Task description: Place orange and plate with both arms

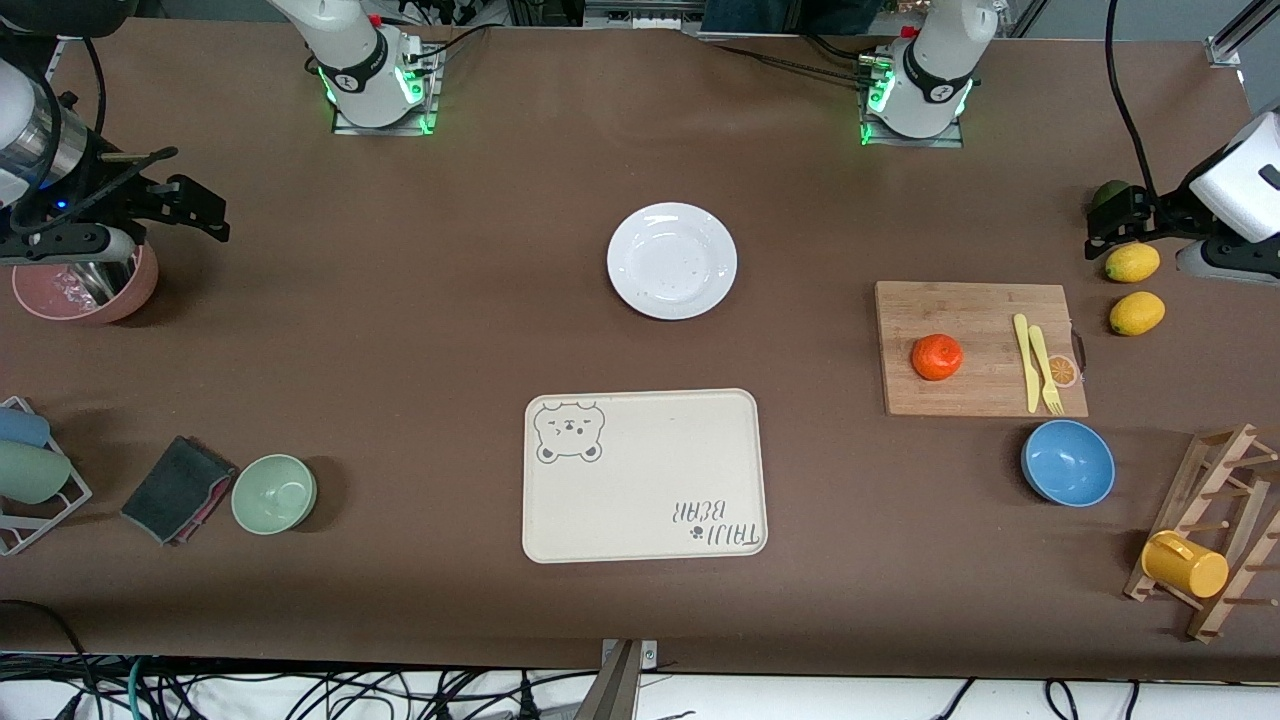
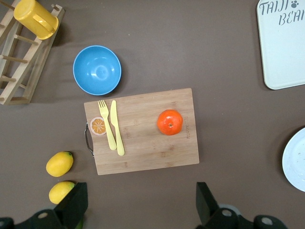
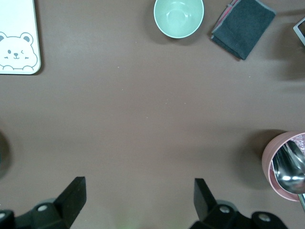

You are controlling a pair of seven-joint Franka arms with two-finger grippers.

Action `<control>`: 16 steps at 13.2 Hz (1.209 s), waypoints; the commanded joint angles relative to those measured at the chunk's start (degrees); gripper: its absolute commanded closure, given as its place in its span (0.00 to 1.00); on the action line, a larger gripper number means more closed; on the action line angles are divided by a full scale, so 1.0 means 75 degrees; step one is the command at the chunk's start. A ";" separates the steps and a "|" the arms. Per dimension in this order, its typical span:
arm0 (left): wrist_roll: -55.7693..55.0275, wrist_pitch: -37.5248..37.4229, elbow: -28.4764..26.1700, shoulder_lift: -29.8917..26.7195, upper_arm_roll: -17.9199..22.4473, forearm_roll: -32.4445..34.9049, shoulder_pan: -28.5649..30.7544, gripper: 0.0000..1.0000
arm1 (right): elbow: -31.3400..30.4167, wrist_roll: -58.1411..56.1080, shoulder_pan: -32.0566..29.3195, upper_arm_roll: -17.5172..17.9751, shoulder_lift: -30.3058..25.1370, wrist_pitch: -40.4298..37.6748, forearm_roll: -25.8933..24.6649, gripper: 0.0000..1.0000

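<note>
Front view gives us the orange (image 1: pixel 937 357) on a cutting board (image 1: pixel 980 348) toward the left arm's end of the counter (image 1: pixel 400 330), well apart from the plate (image 1: pixel 672 260) mid-counter. We see the left tool (image 1: pixel 1115 225) spread open over the lemons (image 1: pixel 1132 262) near that edge, while the right tool (image 1: pixel 195 205) waits open over the pink bowl (image 1: pixel 85 285) at its own edge.

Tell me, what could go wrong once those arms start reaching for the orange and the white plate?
The orange is round and lies loose on the cutting board, so the open left gripper might nudge it into a roll toward the yellow knife and fork. The plate lies flat on the table, so its shallow rim may slip from the fingers. The open right gripper waits over the pink bowl and might bump it.
</note>
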 commanded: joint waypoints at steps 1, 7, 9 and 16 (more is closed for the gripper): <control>0.0119 -0.0106 0.0248 0.0111 -0.0008 0.0106 -0.0009 0.00 | 0.0189 -0.0090 -0.0032 -0.0005 0.0061 -0.0036 0.0045 0.00; 0.0119 -0.0106 0.0248 0.0111 -0.0008 0.0106 -0.0021 0.00 | 0.0189 -0.0090 -0.0020 -0.0005 0.0073 -0.0106 0.0045 0.00; 0.0119 -0.0106 0.0248 0.0111 -0.0008 0.0106 -0.0021 0.00 | 0.0189 -0.0090 -0.0032 -0.0017 0.0084 -0.0141 0.0045 0.00; 0.0119 -0.0106 0.0248 0.0111 -0.0008 0.0106 -0.0021 0.00 | 0.0213 -0.0055 -0.0056 -0.0017 0.0319 -0.0141 -0.0048 0.00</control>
